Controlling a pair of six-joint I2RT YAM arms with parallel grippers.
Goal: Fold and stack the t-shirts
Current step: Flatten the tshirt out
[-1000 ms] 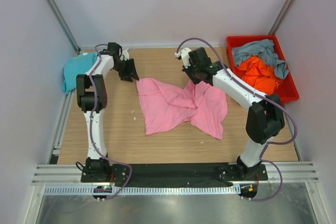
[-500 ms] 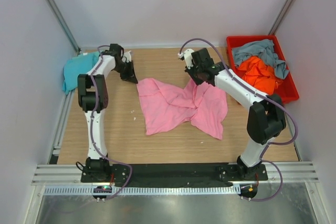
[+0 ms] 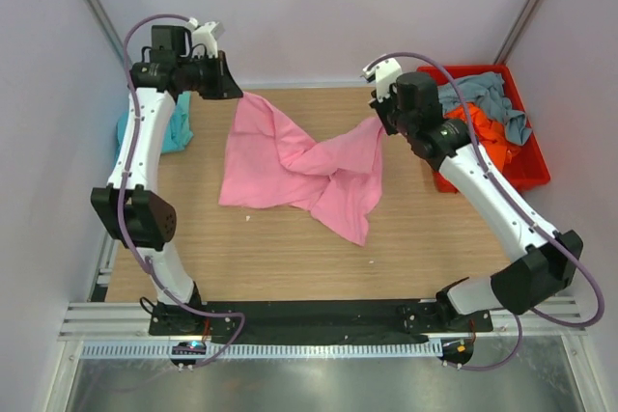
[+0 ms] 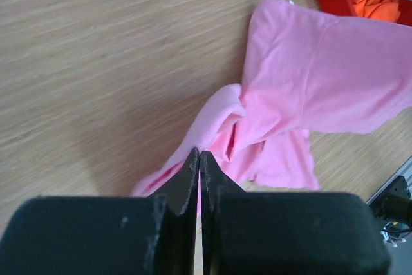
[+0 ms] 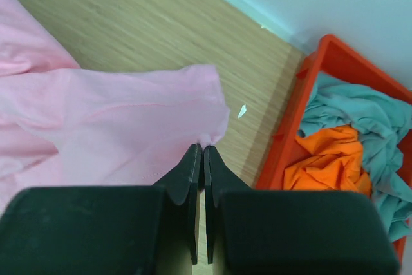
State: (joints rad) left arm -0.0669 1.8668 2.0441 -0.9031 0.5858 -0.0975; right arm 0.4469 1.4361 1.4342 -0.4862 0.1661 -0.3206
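At frame centre the pink shirt sags onto the table, strung between two clamped grips. The left gripper pinches its upper-left corner and the right gripper its upper-right edge. Farther back, a teal shirt lies upper left. A red bin upper right holds an orange shirt and a grey-blue shirt.

Four t-shirts, one red bin, two tools, one wooden table
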